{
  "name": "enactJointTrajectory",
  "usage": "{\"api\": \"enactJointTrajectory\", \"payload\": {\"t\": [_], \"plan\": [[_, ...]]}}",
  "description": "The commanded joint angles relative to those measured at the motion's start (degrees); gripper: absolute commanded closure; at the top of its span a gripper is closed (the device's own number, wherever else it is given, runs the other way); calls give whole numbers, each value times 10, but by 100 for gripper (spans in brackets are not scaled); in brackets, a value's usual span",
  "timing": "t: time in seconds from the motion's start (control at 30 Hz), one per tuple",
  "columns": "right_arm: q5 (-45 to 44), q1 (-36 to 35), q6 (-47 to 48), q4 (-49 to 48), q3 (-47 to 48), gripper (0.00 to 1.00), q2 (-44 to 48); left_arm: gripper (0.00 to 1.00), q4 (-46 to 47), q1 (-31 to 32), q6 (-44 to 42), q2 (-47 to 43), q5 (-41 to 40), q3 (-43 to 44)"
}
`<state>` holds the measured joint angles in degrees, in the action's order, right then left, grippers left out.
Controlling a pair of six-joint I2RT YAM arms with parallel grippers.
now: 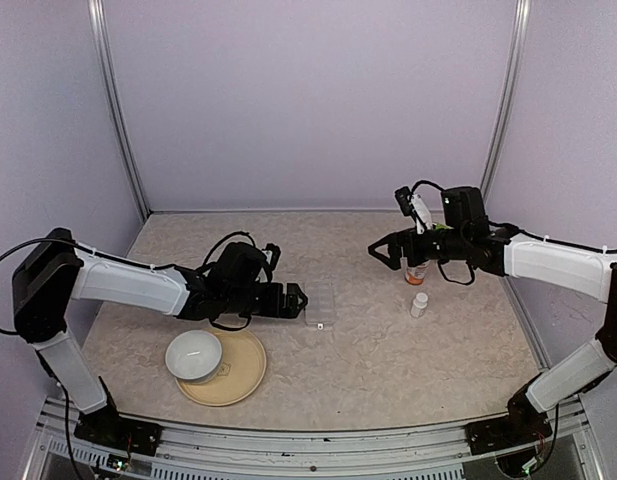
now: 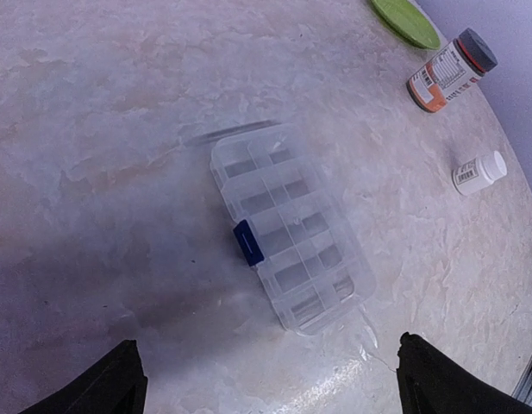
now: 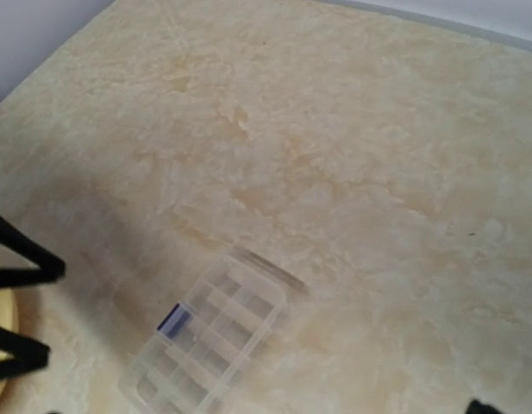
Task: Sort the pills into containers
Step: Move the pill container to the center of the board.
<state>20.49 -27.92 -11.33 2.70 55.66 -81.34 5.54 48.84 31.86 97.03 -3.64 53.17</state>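
Two grippers face the clear pill box, which lies flat on the table. Spread wide and holding nothing, the left gripper has the box just ahead of its fingertips, roughly centred between them, with the blue clasp on the side to its left. Above the table hangs the right gripper, jaws parted and empty, the box well ahead of and below it. Just under and behind it stand an orange-labelled bottle and a small white bottle. What the box's hazy compartments hold cannot be told.
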Motion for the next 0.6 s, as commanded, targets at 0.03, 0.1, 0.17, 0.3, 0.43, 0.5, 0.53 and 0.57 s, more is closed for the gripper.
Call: {"api": "enactJointTrajectory", "payload": {"t": [0.03,0.1,0.17,0.3,0.43,0.5,0.53,0.57], "plan": [[-13,-5,-1,-1,20,0,0,1,28,13,26,45,19,38],[-17,-5,-1,1,19,0,5,1,28,19,28,65,25,51],[-24,-5,0,3,19,0,9,1,29,26,29,85,30,67],[-40,-5,7,14,21,0,15,1,31,35,32,126,45,89],[-55,-5,12,25,21,0,24,1,31,43,37,157,64,109],[-63,-5,13,27,20,0,29,1,31,47,37,167,67,116],[-65,-5,14,27,21,0,31,1,32,49,38,171,69,120],[-69,-5,14,29,21,0,35,1,32,51,38,175,72,124]]}}
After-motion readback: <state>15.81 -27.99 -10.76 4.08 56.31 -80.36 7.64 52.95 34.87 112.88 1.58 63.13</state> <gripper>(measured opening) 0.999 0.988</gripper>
